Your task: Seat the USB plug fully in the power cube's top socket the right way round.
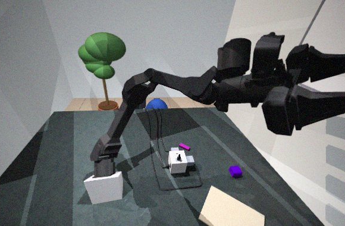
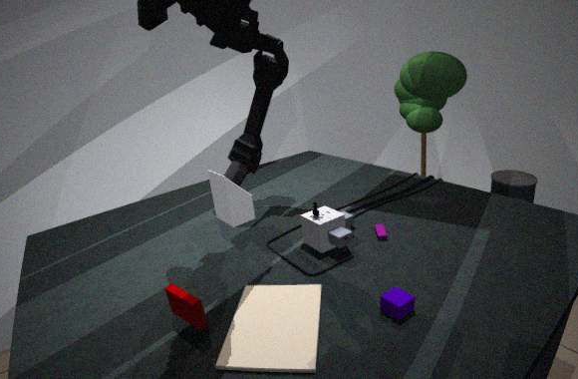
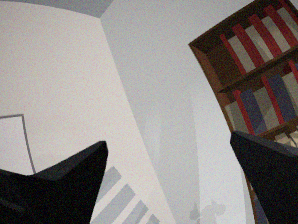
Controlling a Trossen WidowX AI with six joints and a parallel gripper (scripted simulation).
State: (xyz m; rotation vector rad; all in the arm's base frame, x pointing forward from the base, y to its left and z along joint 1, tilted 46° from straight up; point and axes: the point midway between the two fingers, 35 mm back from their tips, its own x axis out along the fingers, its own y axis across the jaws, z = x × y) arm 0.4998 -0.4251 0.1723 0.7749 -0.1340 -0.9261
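The white power cube (image 1: 177,167) (image 2: 316,235) stands on the table. A small black USB plug (image 1: 179,156) (image 2: 315,210) stands upright in its top; how deep it sits and which way round it is are too small to tell. My gripper (image 3: 172,143) is open and empty, high above the table and well away from the cube. In the top view its fingers run out of the right edge, and in the exterior view it is out of frame. The wrist view shows only walls and a bookshelf beyond the fingers.
Grey adapters (image 1: 190,160) (image 2: 341,236) stick out of the cube's sides. A black cable (image 1: 182,187) (image 2: 290,263) loops around it. Also on the table are a magenta piece (image 1: 184,146) (image 2: 381,231), a purple block (image 1: 235,171) (image 2: 397,304), a beige board (image 1: 232,209) (image 2: 277,329) and a red block (image 2: 186,306).
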